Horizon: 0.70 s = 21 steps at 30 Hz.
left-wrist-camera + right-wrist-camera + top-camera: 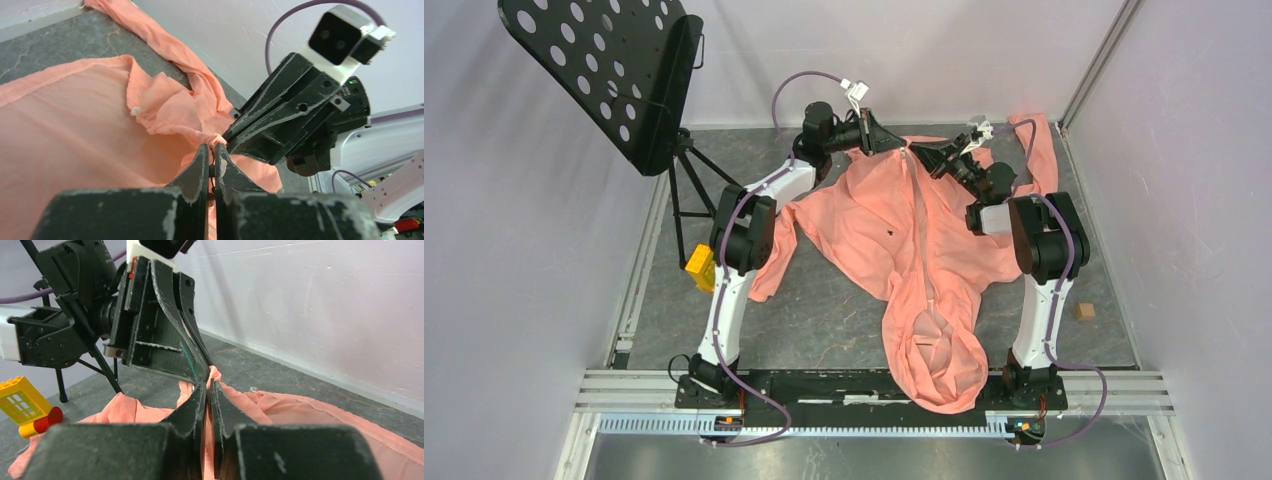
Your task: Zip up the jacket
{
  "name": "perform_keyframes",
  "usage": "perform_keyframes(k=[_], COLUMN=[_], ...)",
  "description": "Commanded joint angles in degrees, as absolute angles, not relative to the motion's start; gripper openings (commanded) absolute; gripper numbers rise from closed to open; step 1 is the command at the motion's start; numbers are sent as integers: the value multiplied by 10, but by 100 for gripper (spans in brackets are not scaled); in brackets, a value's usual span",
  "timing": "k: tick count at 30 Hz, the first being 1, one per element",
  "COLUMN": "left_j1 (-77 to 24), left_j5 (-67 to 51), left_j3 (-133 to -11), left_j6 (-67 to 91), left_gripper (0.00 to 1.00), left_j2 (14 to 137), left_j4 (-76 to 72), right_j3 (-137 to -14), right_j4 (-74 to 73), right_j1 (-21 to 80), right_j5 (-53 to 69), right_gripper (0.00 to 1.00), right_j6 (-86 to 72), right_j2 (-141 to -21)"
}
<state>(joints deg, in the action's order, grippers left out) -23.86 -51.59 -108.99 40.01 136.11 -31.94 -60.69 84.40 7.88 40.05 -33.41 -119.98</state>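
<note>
The salmon-pink jacket (874, 225) is spread on the grey table, its hood (939, 365) towards the arm bases and its hem held up at the far end. A paler zipper strip (921, 235) runs down its middle, and a small dark mark (891, 234) lies left of it. Both grippers meet tip to tip at the far hem. My left gripper (212, 148) (902, 144) is shut on a small dark piece at the zipper's end, which looks like the pull. My right gripper (207, 385) (922, 156) is shut on a fold of the jacket's fabric (214, 374).
A black perforated music stand (604, 70) on a tripod (686, 185) stands at the far left. A yellow toy block (701, 267) (20, 405) lies beside the left arm, a small wooden cube (1083, 311) at the right. Walls close in the far side and right.
</note>
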Motion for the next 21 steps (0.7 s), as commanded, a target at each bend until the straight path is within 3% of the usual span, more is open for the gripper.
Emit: perform_keyframes(k=[1,6,7,9,13,17,21], left_j1=[-243,-244,-244,-244,-244,-245,-244], left_j5=[-481,-456,-455,-457,-460,-468,-473], left_j3=[-1070,-1058,-1056,-1053,-1046,-1044,-1042], left_j6=[379,350,348,351,350,342,338], left_gripper=[2,2,2,2,2,2,2], left_j2=[1320,1307,1305,1304,1299,1291,1289], left_j4=[-333,-301,-300,-304,-305,-293,-290], right_j3=[-618,-575,-579,-597,-583,-559,-501], right_j4=[889,681,605,477,402,441,524], right_j1=[80,65,66,68,68,77,82], right_j5=[382,305,292,257,286,355,357], right_gripper=[24,61,75,83,81,72,71], right_j6=[-337,-305,-283,-263,-297,-360,-375], right_j2=[-1189,-1093,-1074,-1041,-998,-1004,-1006])
